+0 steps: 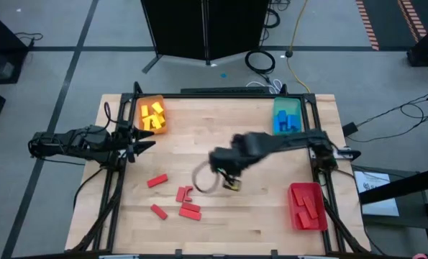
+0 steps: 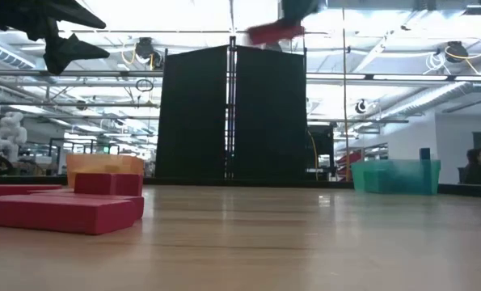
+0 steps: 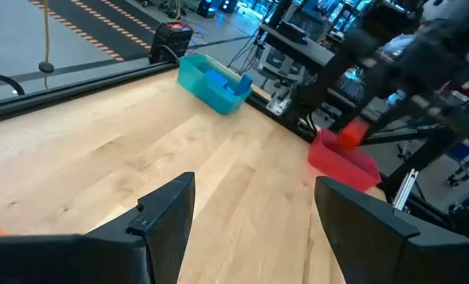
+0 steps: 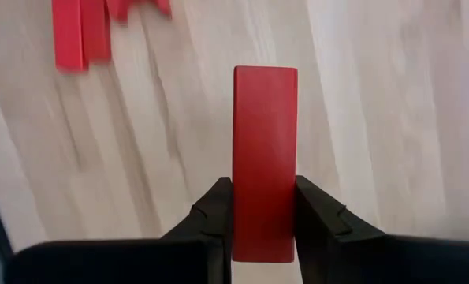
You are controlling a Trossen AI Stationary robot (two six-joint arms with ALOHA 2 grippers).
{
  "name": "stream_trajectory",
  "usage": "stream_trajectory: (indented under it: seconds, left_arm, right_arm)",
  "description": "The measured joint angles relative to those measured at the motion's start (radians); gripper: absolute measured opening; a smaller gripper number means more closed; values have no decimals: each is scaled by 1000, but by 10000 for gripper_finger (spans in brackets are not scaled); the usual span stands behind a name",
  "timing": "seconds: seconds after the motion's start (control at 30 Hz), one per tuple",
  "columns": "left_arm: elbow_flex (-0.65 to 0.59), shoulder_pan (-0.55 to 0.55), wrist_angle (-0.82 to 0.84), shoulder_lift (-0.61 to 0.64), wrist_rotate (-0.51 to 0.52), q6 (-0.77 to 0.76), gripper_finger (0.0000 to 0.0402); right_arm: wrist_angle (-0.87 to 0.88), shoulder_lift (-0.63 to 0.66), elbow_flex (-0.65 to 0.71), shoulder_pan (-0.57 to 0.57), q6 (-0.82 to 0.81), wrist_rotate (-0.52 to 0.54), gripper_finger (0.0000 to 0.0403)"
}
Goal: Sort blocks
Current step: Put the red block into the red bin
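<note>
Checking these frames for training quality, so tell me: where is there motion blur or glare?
High view: right gripper smeared mid-table. Right wrist view: held red block sharp, table streaked. Low view: bright ceiling glare, red block blurred overhead. Left wrist view: right arm smeared, left gripper crisp.

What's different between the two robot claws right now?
The right gripper is clamped on a red block and hangs over the middle of the table; the left gripper holds nothing, its fingers spread apart. The left one waits at the table's left edge near the orange tray, while the right arm reaches far inward. Both are dark two-finger claws.
</note>
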State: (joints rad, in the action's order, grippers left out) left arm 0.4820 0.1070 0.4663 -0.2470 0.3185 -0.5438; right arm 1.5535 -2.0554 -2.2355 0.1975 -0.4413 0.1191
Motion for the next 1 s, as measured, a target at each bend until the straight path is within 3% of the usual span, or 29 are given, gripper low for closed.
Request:
stream_trajectory:
  seconds: [0.27, 0.53, 0.87, 1.0]
  left_arm:
    - [0, 0, -11, 0, 0, 0, 258]
    - [0, 0, -11, 0, 18, 1, 258]
    - [0, 0, -11, 0, 126, 2, 258]
    - [0, 0, -11, -1, 135, 0, 258]
  right_arm:
    - [19, 207, 175, 246, -393, 30, 61]
    - [20, 375, 474, 537, -992, 26, 61]
    - [8, 476, 785, 816, -1619, -131, 61]
    - [-56, 487, 863, 856, -1662, -221, 61]
